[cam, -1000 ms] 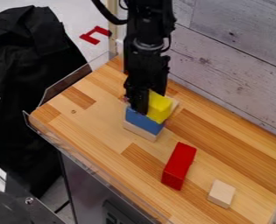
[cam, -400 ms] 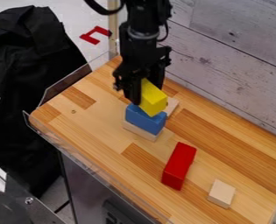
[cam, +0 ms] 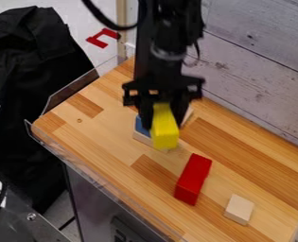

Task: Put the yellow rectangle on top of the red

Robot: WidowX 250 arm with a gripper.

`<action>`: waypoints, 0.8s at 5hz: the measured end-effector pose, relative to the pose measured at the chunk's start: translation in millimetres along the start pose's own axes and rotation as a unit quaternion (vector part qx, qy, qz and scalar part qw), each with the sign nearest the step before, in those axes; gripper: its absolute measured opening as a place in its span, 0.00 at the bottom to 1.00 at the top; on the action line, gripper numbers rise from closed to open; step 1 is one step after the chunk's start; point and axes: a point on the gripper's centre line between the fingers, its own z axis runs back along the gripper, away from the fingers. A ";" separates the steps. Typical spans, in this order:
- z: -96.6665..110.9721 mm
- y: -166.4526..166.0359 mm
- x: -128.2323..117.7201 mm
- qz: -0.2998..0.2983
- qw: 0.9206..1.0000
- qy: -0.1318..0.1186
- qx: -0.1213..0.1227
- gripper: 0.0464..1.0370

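The claw (cam: pixel 163 121) is closed on the yellow block (cam: pixel 165 134), its fingers parted by just the block's width, and holds it up and to the left of the red block (cam: pixel 193 177) in the view. Also up-left of the red block, a blue block (cam: pixel 140 127) sits partly hidden behind the yellow one; a pale cube (cam: pixel 240 209) rests on the bench (cam: pixel 100 137) to the red block's lower right.

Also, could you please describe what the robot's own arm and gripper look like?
The arm is black and built of chunky jointed segments, with a greyish band around it partway up. A thick black cable loops out beside it. The gripper is black too, with a wide crosspiece above two dark fingers.
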 end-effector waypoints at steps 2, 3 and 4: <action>-21.4 -8.6 -22.8 -0.240 0.970 0.028 -0.006 0.54; -23.1 -15.5 -24.0 -0.310 0.951 0.014 -0.014 0.54; -22.4 -22.8 -31.8 -0.342 0.940 0.007 -0.008 0.54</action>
